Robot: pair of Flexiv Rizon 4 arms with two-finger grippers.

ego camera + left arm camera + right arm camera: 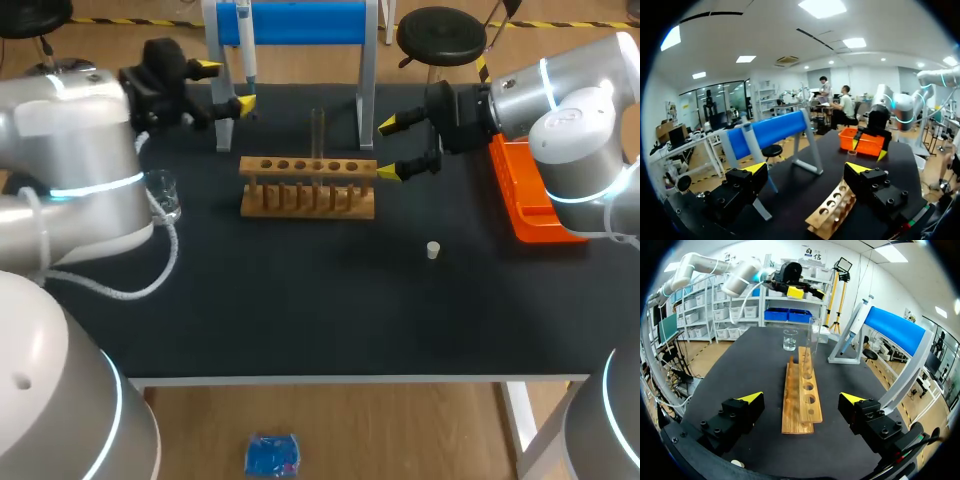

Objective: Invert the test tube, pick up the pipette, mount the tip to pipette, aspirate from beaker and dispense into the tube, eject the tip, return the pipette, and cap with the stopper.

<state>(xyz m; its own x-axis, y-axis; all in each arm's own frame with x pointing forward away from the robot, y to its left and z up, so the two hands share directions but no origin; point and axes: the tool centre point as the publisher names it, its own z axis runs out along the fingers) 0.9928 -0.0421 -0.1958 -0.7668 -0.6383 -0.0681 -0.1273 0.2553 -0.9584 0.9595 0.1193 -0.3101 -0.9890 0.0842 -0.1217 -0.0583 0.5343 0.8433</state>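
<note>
– Fingers of the left gripper (227, 86): how do they stand?
– Spread wide with nothing between them, at the upper left of the head view. They are just beside the left leg of the blue stand (300, 22). The pipette (246, 45) hangs on that stand, close to the yellow tips.
– And the right gripper (388, 148)?
– Its fingers are also spread and hold nothing. It sits right of centre in the upper half of the frame, with its tips pointing at the right end of the wooden rack (308, 186). From its own wrist camera, the rack runs straight ahead from the gap between the fingers.
– Where is the test tube (318, 128)?
– Upright in the rack, in the fourth hole from the left, at upper centre.
– Anything else on the black desk (300, 310)?
– The beaker (163, 193) stands at the left, well apart from the rack. The small white stopper (433, 250) lies alone right of centre, below the rack's level. An orange tray (520, 195) sits at the right edge.
</note>
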